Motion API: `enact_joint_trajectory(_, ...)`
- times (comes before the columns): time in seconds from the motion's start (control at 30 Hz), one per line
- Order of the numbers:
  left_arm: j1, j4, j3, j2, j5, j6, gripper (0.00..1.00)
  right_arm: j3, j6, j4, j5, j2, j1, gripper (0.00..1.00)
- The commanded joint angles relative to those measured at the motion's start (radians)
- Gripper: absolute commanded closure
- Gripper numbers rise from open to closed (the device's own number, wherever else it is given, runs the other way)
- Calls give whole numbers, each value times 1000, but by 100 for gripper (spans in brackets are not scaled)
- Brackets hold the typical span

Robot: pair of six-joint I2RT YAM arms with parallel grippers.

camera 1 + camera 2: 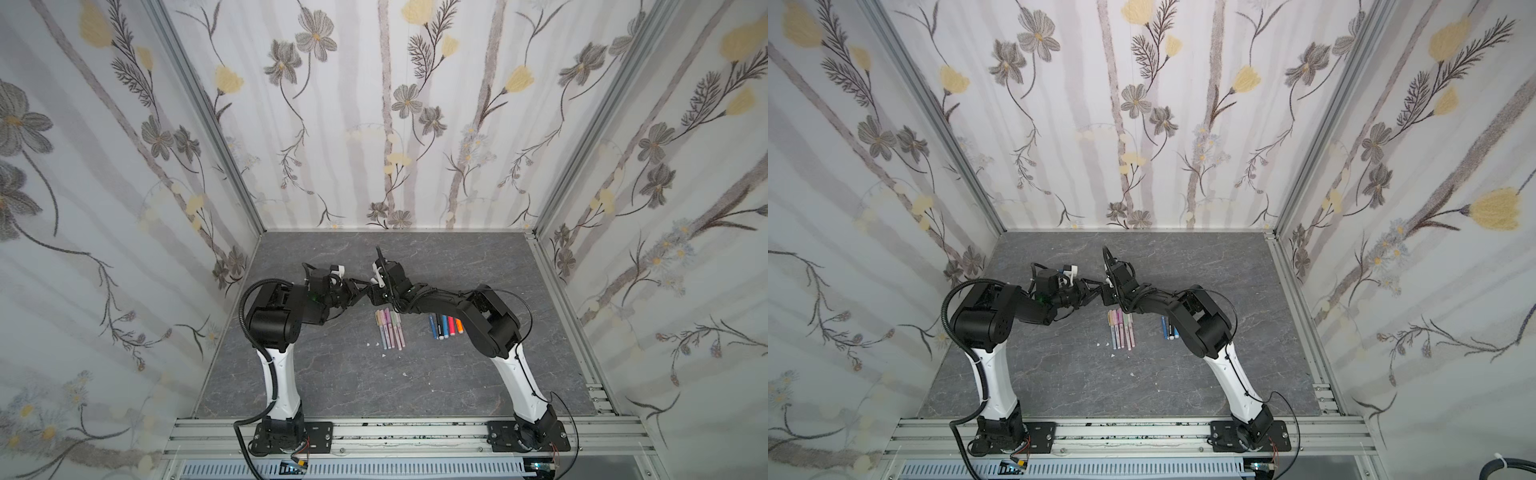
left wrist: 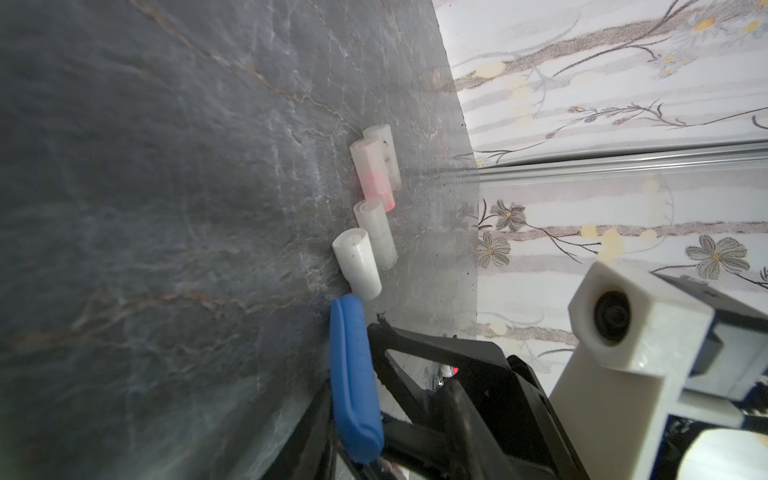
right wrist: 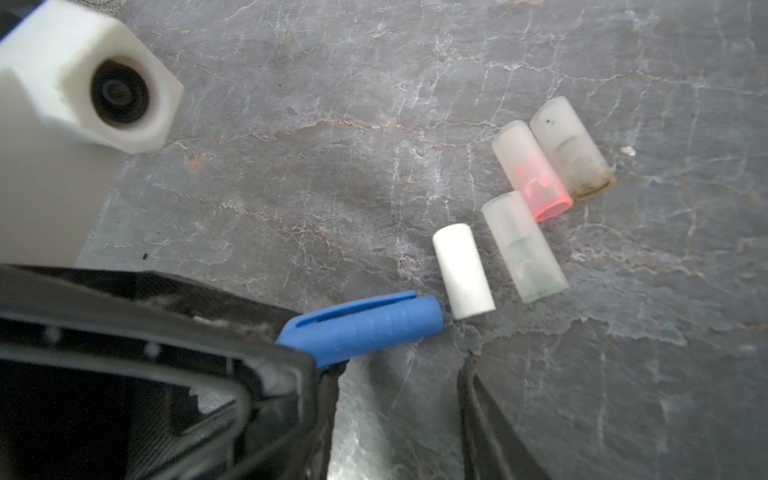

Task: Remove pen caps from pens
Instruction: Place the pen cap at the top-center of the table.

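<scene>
The blue pen cap (image 3: 365,324) is held above the table (image 1: 332,374), one end pinched in the left gripper (image 1: 361,286), whose jaws are partly closed on it. Its free end points at four loose pen caps (image 3: 525,247) lying side by side on the slab, the white one almost touching it. The right gripper (image 3: 399,374) meets it with jaws partly apart; whether they grip the cap cannot be told. The pens (image 1: 389,328) lie in two rows nearer the arm bases.
</scene>
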Motion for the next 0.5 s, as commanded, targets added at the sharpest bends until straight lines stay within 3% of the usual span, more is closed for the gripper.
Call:
enact_joint_trajectory(0.0,0,24,-12,-8,25,4,60,23,24,58,-30,-12,2,53)
enact_joint_trajectory(0.47,22,41,-69,-82,45,-6,60,31,40,41,45,-10,1,53)
